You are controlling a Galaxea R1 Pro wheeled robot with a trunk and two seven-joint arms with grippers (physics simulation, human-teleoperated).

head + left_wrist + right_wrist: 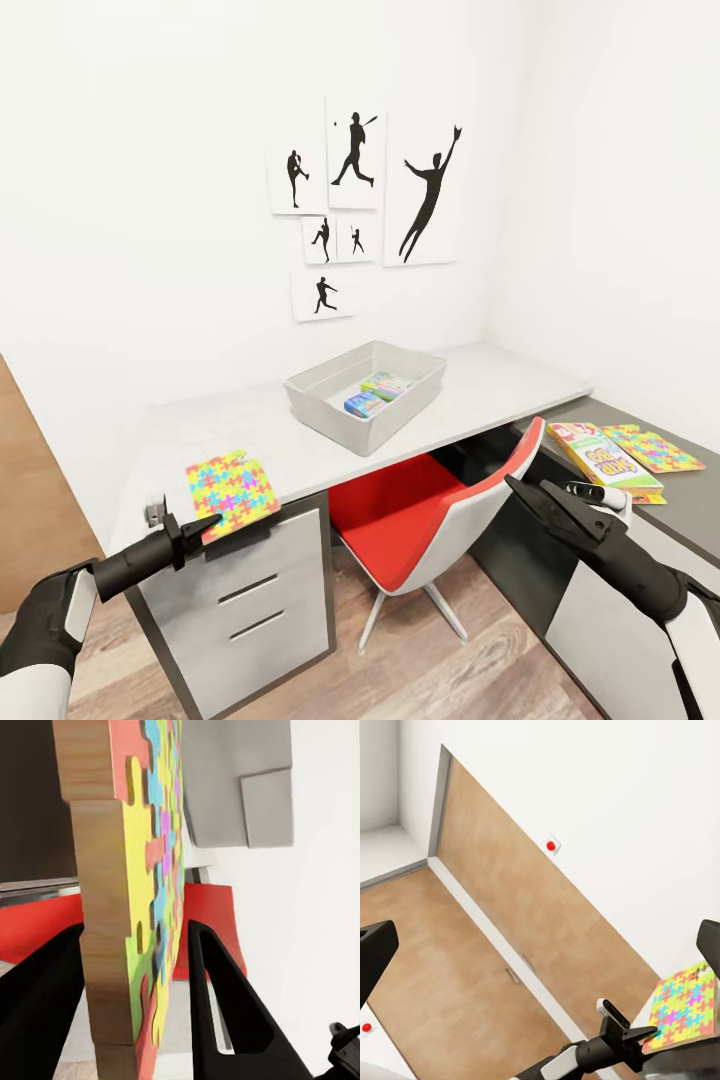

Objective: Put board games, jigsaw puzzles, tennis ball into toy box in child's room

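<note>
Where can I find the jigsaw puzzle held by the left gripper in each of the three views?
Head view: jigsaw puzzle at lower left, on the desk corner.
Left wrist view: it stands edge-on between the fingers.
Right wrist view: at the lower right corner.
Shared landmark: the left gripper at the puzzle's edge.

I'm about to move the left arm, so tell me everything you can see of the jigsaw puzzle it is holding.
The jigsaw puzzle is a thin flat square of interlocking yellow, green, red, blue and pink pieces with notched edges. In the left wrist view its edge looks like pale wood. The left gripper has its fingers on either side of its near edge. It sits tilted over the front left corner of the table, left of the toy box. Whether it touches the tabletop cannot be told.
</note>
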